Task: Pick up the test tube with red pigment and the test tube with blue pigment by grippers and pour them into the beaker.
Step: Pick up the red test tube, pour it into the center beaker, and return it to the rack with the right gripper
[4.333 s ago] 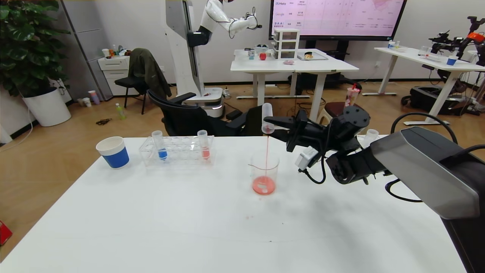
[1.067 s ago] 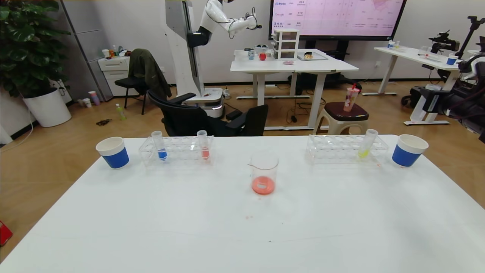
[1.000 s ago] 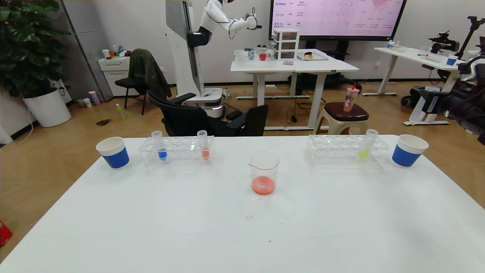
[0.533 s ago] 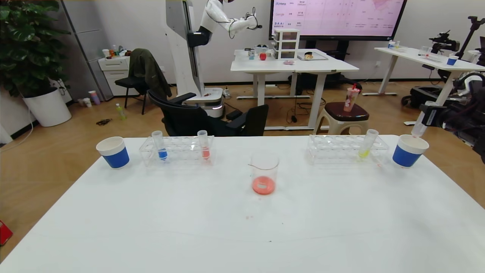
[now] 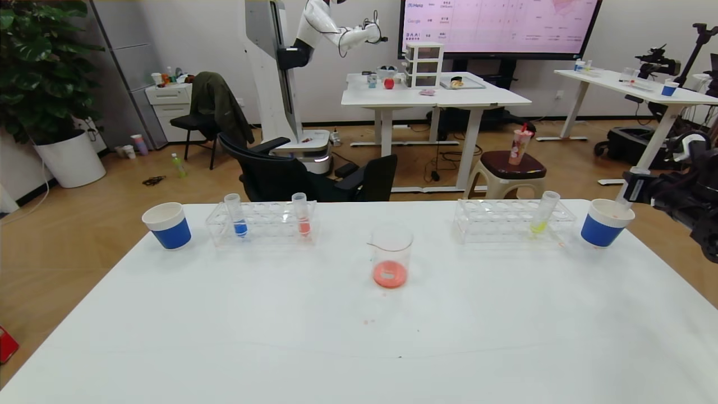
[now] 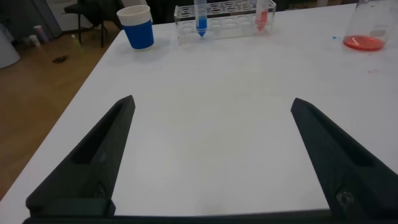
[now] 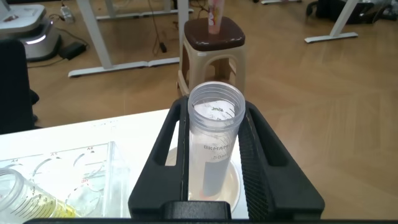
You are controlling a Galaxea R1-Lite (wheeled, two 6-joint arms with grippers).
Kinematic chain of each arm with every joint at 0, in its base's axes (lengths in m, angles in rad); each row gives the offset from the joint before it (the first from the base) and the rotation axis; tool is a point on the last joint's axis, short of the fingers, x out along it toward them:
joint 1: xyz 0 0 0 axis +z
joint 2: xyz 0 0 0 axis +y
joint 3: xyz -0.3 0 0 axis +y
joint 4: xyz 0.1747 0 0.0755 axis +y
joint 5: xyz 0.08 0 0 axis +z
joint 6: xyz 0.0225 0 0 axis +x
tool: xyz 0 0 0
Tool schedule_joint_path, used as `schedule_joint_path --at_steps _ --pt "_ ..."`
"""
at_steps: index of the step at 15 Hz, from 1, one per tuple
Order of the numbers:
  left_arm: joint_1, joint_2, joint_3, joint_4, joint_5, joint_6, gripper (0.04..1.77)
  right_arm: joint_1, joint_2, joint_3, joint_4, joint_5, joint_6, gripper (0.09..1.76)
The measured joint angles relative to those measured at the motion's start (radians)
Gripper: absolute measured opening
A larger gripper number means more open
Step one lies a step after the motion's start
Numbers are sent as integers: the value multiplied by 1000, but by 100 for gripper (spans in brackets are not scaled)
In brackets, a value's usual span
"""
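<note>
My right gripper (image 5: 628, 192) at the far right is shut on the test tube with red pigment (image 5: 623, 197), now nearly empty, upright, its tip dipping into a blue-banded paper cup (image 5: 601, 225). In the right wrist view the tube (image 7: 214, 134) sits between my fingers above the cup (image 7: 234, 182), with a red trace at its tip. The test tube with blue pigment (image 5: 236, 216) stands in the left rack (image 5: 263, 229). The beaker (image 5: 391, 255) at mid-table holds red liquid. My left gripper (image 6: 212, 102) is open and empty, low over the table's near left part, out of the head view.
A tube with coral-orange liquid (image 5: 301, 214) stands in the left rack. A tube with yellow-green liquid (image 5: 542, 213) leans in the right rack (image 5: 499, 221). A second paper cup (image 5: 167, 225) stands at the far left. Small red drips mark the table near the beaker.
My right gripper, which poured red liquid into the beaker earlier, has swung to the far right and lowered the emptied tube down into the right paper cup.
</note>
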Motion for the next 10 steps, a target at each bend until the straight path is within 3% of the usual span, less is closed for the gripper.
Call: schedule_joint_path --at_steps 10 --pt "0 0 0 0 0 0 175 4 59 62 -75 6 -7 53"
